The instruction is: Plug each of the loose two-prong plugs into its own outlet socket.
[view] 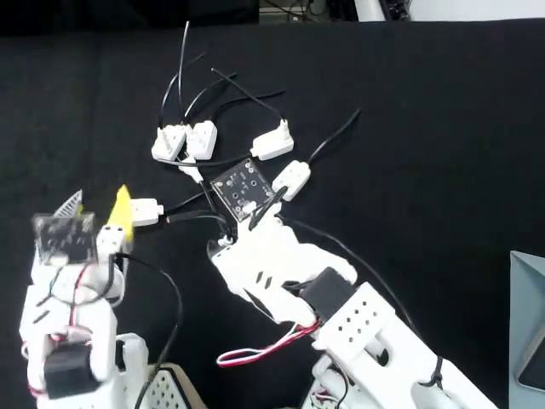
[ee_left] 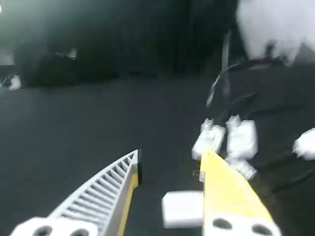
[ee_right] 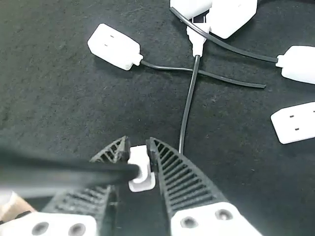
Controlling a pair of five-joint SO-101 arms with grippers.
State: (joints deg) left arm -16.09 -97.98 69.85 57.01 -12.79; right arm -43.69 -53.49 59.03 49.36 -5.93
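Several white outlet sockets on black cables lie on the black cloth: a pair side by side, one to their right, and one below that. Another socket lies right beside my left gripper's yellow finger. My left gripper is open with nothing in it; that socket sits close under the gap. My right gripper is shut on a small white plug, whose black cable runs toward the socket by my left gripper. Two-slot sockets lie to either side.
My right arm reaches in from the bottom middle over tangled black cables. A grey object stands at the right edge. A perforated plate lies by the left arm's base. The cloth's right and far left parts hold nothing.
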